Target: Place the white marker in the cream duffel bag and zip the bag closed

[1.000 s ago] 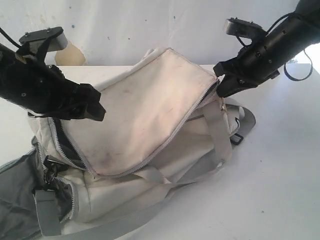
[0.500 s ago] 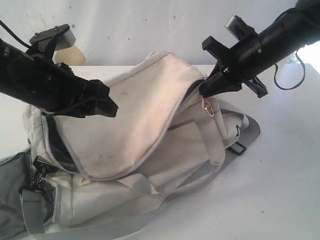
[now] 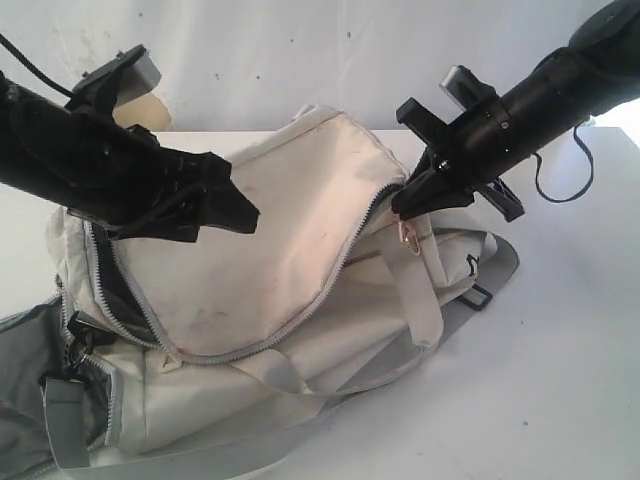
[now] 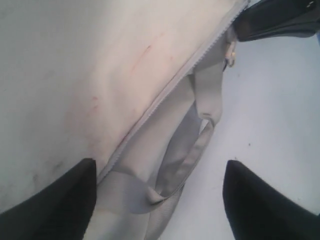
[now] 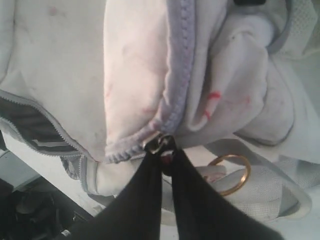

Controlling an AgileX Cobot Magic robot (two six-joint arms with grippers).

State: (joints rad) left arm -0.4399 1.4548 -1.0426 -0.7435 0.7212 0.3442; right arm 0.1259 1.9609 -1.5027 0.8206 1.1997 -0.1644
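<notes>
Right tool [image 5: 162, 156], tips pinched on the zipper pull [image 5: 159, 143], has tugged it leftward, dragging the cream duffel bag [image 3: 290, 250] along. Left tool [image 4: 159, 200] has slid in over the flap, jaws wide apart and empty. White marker's nowhere in sight, presumably inside, so zipping looks underway.

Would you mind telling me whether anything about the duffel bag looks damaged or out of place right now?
The cream duffel bag is soiled: red streaks and grey smudges mark its top flap. Its main zipper gapes at the left end, showing dark lining, and the end pocket hangs open. Nothing looks torn.
</notes>
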